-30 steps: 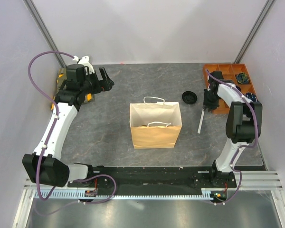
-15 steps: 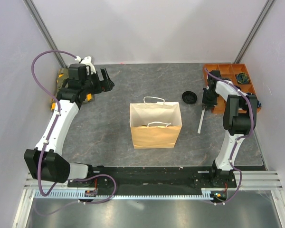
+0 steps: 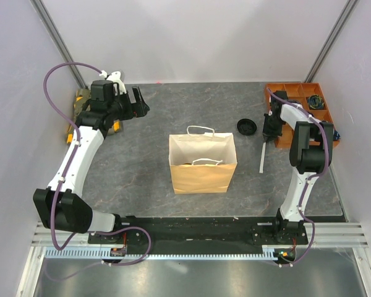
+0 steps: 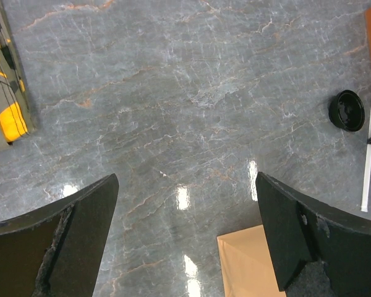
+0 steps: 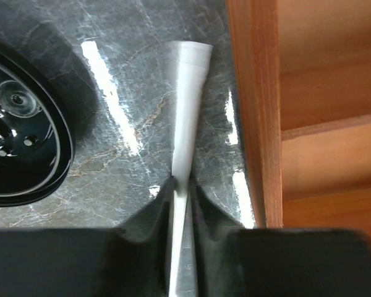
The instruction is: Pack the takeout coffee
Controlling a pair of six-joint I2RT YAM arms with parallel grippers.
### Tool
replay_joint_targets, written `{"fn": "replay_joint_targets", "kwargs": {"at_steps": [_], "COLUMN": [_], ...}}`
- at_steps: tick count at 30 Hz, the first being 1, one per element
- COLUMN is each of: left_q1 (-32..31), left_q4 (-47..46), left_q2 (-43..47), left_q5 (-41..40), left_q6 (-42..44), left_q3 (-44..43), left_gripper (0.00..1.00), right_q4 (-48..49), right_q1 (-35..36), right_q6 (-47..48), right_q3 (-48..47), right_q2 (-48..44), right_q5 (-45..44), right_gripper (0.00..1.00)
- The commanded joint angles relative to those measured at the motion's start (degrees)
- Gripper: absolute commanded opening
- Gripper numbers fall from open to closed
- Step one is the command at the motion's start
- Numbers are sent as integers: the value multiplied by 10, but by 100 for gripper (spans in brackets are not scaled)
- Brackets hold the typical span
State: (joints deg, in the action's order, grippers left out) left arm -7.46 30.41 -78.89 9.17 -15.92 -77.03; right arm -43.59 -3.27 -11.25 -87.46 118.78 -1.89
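Observation:
The tan paper cup is not in view. Its round black lid lies open side up on the table right of centre; it also shows in the left wrist view and the right wrist view. My right gripper is down at the table between the lid and the orange tray, shut on the far end of a white paper-wrapped straw that lies on the table. In its own view the right gripper pinches the straw. My left gripper hangs open and empty above the far left table; it also shows in the left wrist view.
A brown paper bag with white handles stands open at the table's centre; its corner shows in the left wrist view. An orange compartment tray sits at the far right, close beside my right gripper. A yellow and tan object lies at the far left.
The right arm's elbow has swung left and back while its gripper stays on the straw. The left arm has shifted slightly back. The lid, straw and bag have not moved.

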Motion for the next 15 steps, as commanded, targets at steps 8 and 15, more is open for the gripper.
{"fn": "replay_joint_targets", "kwargs": {"at_steps": [8,15], "left_q1": [3,3], "left_q4": [-14,-60], "left_q2": [-4,-17], "left_q5": [9,28], "left_q6": [25,18], "left_q3": [-24,-29], "left_gripper": [100,100], "right_q4": [3,80], "right_q1": [-2,-2], "right_q6": [6,20], "right_q3": [-48,-68], "right_q2": [-77,-279], "right_q5": [101,198], "right_gripper": [0,0]}}
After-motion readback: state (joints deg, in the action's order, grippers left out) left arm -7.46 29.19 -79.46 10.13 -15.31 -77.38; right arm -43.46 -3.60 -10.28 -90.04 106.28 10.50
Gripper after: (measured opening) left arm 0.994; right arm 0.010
